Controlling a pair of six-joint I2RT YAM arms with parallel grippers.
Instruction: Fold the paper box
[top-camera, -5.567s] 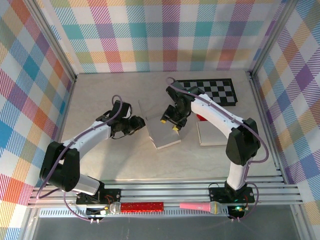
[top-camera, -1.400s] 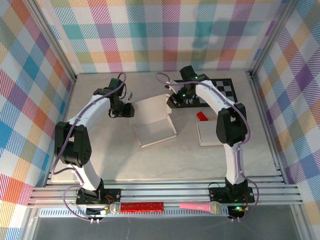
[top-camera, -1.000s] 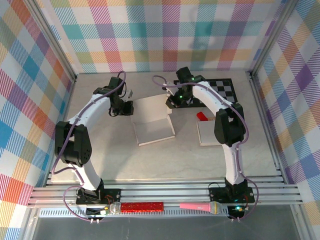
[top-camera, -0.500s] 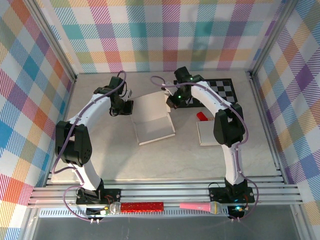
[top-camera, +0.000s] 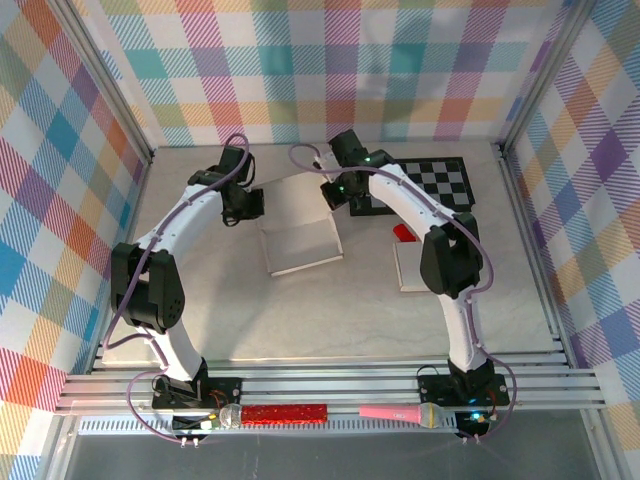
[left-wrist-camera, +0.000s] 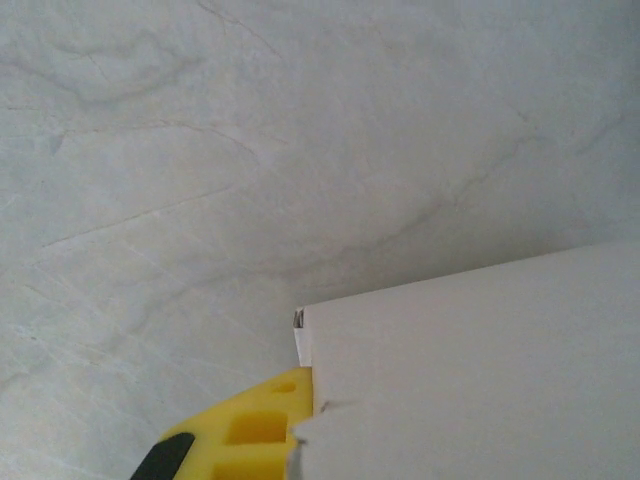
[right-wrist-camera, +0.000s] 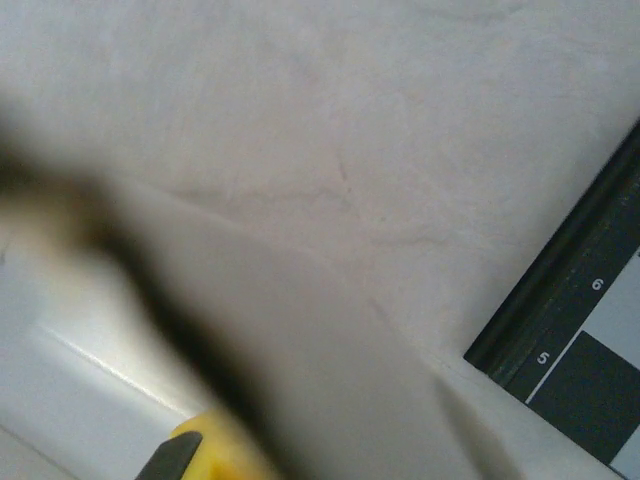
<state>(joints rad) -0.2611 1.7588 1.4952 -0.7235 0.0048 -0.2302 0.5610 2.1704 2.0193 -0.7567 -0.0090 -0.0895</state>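
Since half a second ago, both arms have shifted left. Paper box (top-camera: 300, 245), upper centre of frame, sits between left gripper (top-camera: 256, 205) and right gripper (top-camera: 333, 193), each clamped tight on its raised rear flap.

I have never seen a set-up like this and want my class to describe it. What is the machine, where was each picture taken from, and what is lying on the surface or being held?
These are two robot arms bolted at the near edge of a table. The wide picture looks down from above and behind them. The two close-ups come from cameras on their wrists, where a yellow finger shows. On the table lie a white paper box, a chessboard, a small red object and a flat white piece. The left end effector and right end effector are both closed, apparently pinching opposite sides of the box's raised flap.
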